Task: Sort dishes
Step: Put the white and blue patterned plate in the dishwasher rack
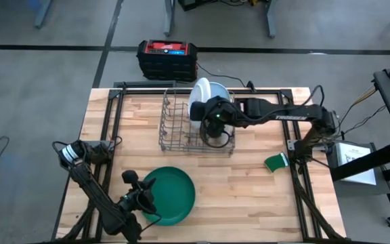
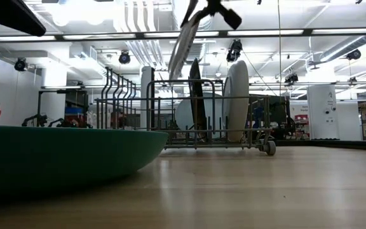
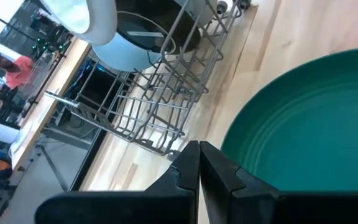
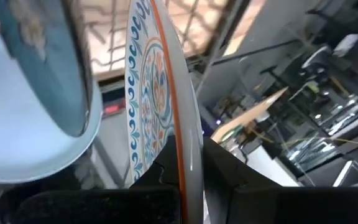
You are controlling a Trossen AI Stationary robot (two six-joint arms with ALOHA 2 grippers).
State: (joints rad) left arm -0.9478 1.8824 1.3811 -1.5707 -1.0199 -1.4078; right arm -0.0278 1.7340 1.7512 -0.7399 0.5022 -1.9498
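Your right hand (image 4: 188,171) is pinched on the rim of a patterned plate (image 4: 151,87), holding it on edge just above the grey wire rack (image 1: 181,129), at the end of the rack farthest from the dark green plate (image 1: 171,196). Keep the plate upright and in line with the rack's wires as you move it, so its lower edge clears the pale blue plate (image 4: 30,106) beside it and the dishes standing in the slots below. Go slowly: a thin edge grip lets a plate swing.

Your left hand (image 3: 199,168) is closed on nothing, hovering at the near rim of the dark green plate, which lies flat on the tabletop (image 1: 249,190) in front of the rack.

From above, the right arm covers most of the rack's contents, so you cannot count the plates there. At table height the held plate is cut off at the top, and its lower edge probably hangs clear of the wires, though that is hard to confirm.
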